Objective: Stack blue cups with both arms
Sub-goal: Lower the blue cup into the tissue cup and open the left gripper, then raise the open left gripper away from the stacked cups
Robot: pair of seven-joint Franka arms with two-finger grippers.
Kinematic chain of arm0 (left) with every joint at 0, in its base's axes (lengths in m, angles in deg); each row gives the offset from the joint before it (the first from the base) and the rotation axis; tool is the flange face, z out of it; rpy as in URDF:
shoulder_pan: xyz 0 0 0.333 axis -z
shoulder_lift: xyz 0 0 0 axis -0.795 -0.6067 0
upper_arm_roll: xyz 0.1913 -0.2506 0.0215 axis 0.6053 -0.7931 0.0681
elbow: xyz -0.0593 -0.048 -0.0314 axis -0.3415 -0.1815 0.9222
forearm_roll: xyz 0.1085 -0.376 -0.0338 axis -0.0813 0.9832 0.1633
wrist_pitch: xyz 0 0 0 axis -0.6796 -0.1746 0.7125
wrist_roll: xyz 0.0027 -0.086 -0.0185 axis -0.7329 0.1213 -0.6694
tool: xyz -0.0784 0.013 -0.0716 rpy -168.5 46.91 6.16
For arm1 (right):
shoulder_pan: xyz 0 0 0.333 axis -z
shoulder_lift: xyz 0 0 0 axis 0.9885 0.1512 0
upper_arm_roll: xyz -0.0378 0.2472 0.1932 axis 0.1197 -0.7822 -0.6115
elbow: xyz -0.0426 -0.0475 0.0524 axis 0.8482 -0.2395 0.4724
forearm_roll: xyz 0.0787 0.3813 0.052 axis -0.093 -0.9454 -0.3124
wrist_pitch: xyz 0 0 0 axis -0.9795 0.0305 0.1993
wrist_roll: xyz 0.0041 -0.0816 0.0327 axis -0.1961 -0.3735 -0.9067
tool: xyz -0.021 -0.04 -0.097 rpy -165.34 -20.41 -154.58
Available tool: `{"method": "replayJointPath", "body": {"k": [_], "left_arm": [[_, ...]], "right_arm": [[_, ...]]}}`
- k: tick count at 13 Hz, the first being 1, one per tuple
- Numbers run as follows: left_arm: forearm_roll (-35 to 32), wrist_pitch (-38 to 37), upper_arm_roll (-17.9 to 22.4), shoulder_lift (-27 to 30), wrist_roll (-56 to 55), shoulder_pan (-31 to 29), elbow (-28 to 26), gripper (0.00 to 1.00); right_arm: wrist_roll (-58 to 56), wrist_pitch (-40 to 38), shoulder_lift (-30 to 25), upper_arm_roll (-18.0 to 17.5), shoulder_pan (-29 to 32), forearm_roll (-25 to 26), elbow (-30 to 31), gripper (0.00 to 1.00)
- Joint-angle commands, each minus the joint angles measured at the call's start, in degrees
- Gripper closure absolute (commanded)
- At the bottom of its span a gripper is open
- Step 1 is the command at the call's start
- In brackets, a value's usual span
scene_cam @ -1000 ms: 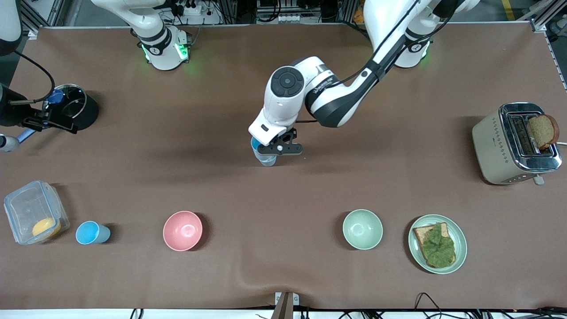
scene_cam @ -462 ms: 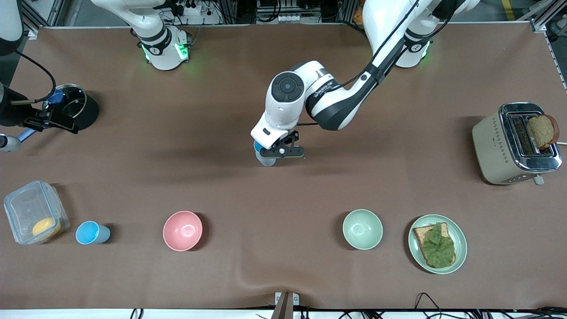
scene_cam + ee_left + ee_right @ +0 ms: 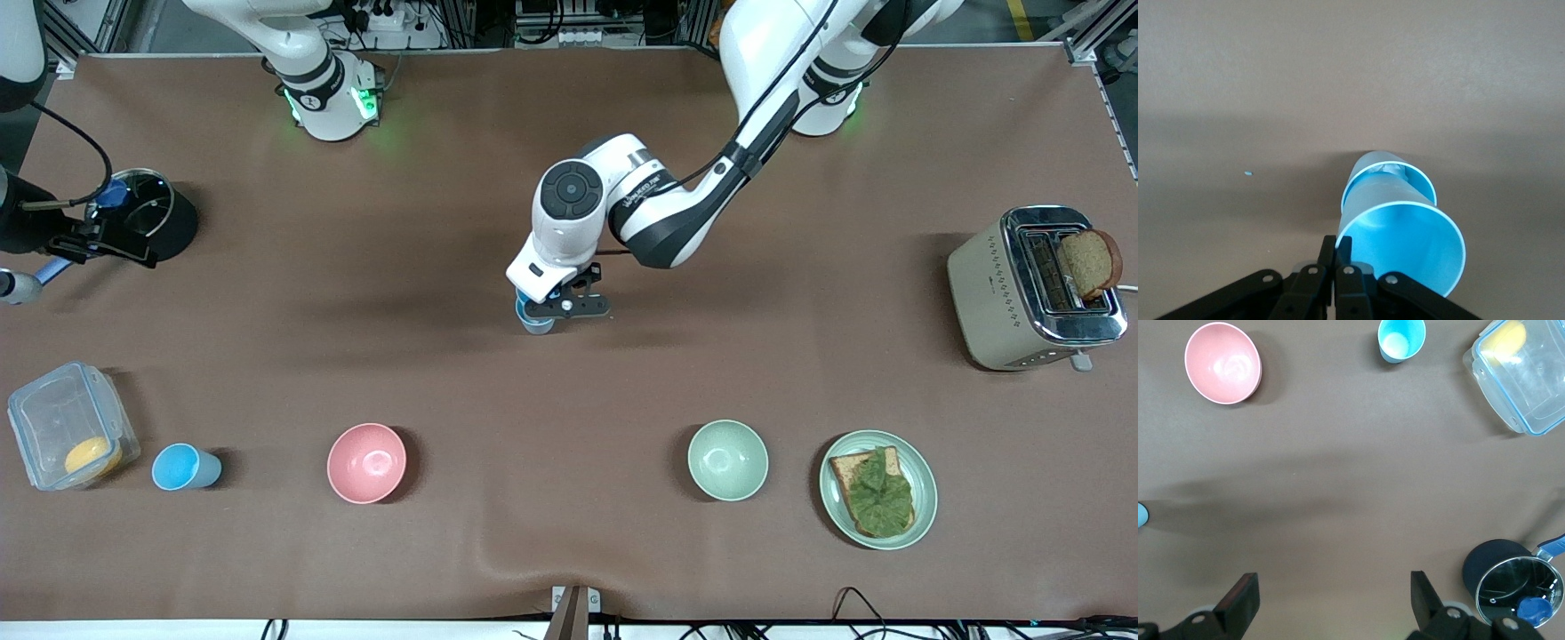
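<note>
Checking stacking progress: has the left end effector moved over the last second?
Yes. The left end effector, holding a blue cup, lowered slightly toward the cup beneath it.

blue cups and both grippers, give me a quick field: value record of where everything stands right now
left gripper: mid-table, shut on the rim of the held blue cup
held blue cup: being set into the standing blue cup
standing blue cup: upright on the table under the held one
third blue cup: upright, alone, between the clear container and the pink bowl
right gripper: open, holding nothing, up over the table by the black pot, waiting
stack state: two cups nesting, third not yet added
</note>
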Motion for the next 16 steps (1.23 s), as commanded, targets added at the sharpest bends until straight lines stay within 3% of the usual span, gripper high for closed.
{"method": "replayJointPath", "body": {"k": [1, 2, 5, 10, 16], "left_arm": [[0.47, -0.17, 0.06, -0.09, -4.36, 0.86, 0.3, 0.17], [1.01, -0.17, 0.15, 0.35, -4.36, 0.69, 0.3, 0.0], [0.22, -0.69, 0.32, 5.25, -2.01, -3.77, 0.39, 0.0], [1.1, -9.72, -0.21, 16.68, 19.6, -17.31, 0.04, 0.0], [1.45, -18.7, -0.38, 24.95, 37.1, -30.49, 0.39, 0.0]], "right_arm": [[0.99, -0.7, -0.31, -0.33, 0.07, 1.04, -0.22, 0.0], [0.99, -0.62, -0.31, -0.24, -0.02, 1.04, -0.22, 0.0], [0.99, -0.62, -0.31, -0.24, 0.07, 1.04, -0.22, 0.0], [0.99, -0.7, -0.31, -0.24, 0.07, 1.04, -0.22, 0.0], [0.99, -0.79, -0.31, -0.24, 0.16, 1.04, -0.13, 0.0]]}}
